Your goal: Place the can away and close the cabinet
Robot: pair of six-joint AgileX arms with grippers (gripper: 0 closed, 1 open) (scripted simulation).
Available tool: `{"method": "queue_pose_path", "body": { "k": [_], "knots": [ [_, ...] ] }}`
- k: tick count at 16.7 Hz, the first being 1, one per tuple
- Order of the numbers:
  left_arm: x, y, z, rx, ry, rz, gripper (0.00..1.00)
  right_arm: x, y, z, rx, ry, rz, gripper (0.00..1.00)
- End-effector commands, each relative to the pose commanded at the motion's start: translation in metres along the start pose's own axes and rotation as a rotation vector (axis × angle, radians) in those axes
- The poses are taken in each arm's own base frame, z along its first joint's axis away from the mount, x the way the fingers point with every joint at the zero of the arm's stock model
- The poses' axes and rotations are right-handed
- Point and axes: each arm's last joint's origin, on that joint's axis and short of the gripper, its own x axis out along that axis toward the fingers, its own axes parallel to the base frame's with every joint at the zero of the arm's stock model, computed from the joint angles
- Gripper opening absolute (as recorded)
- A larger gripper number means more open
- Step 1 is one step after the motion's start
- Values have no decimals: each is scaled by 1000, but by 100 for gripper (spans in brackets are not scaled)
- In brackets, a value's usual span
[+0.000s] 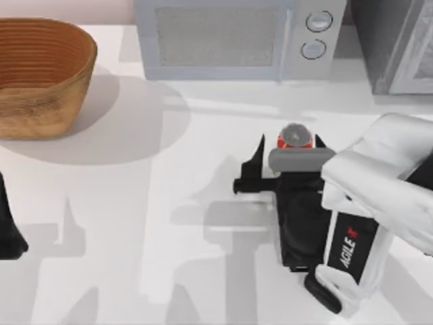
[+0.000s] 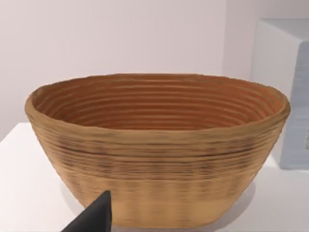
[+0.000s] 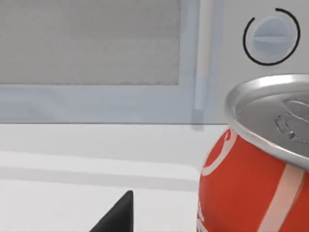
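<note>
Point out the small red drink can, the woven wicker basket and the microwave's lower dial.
Small red drink can with silver top [image 1: 295, 135]: top view, on its silver lid.
Woven brown wicker basket [image 2: 159, 164]: left wrist view, on its outer wall.
Round pale microwave dial [image 3: 271, 36]: right wrist view, on the knob's middle.

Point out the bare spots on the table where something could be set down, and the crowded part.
Free: the wide middle stretch of the table between the basket and the right gripper, and the strip before the microwave. Crowded: around the can, where the right gripper sits. The left gripper is parked at the left edge.
</note>
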Motion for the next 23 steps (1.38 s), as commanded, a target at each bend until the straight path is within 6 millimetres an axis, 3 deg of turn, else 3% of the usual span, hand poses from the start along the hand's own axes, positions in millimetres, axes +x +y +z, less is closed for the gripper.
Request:
{"method": "queue_pose_path", "body": {
  "k": [9,19,23],
  "knots": [
    [0,0,0,0,0,0,100,0,0,0,0,0,0,2],
    [0,0,0,0,0,0,100,-1,1,0,1,1,3,0],
    [0,0,0,0,0,0,100,4,5,25,0,1,3,0]
  ]
}}
